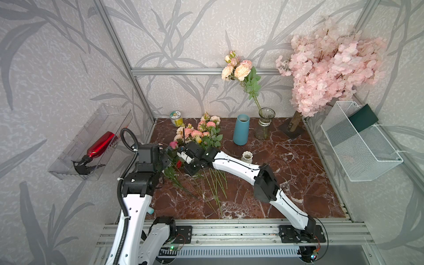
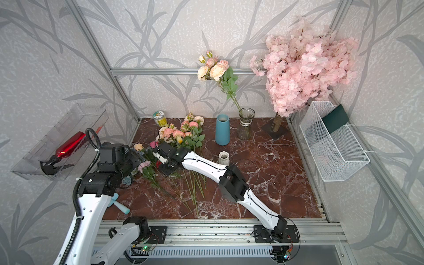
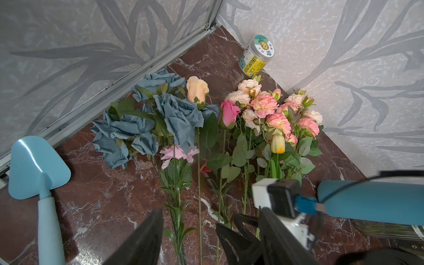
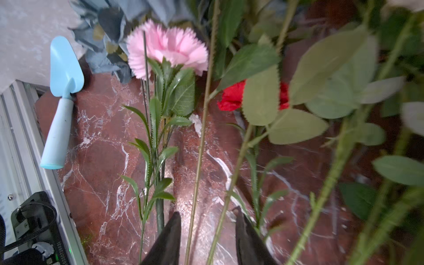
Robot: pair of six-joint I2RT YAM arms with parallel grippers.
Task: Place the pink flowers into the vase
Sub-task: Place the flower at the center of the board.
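Right gripper [image 4: 207, 231]: the dark fingers [image 4: 169, 238] stood moderately apart, low over the marble table [image 4: 103, 160]. Two thin green stems ran through the gap and neither was pinched (which blooms they belonged to could not be traced). A pale pink carnation [image 4: 167, 52] and a red flower [image 4: 231, 96] lay just beyond the fingertips, and a blue trowel [image 4: 64, 91] lay off to one side by the table edge.

Left gripper [image 3: 190, 241]: the fingers [image 3: 146, 236] stood wide apart, holding nothing. The carnation's stem and a bare thin stem lay between them on the table.

Pink flowers [image 1: 202, 132]: the main bunch lay flat on the table toward its back left. The heads were near a yellow-labelled jar [image 1: 176, 118] and the stems pointed to the front. In both top views the right gripper was over the stems, just in front of the heads. Dusty-blue roses [image 3: 146, 119] lay beside the bunch on the side nearer the left wall.

One pink spray [image 1: 237, 68] stood in the glass vase [image 1: 265, 124] at the back of the table, leaning left. The vase was just beside a blue vase [image 1: 241, 129] and apart from both grippers
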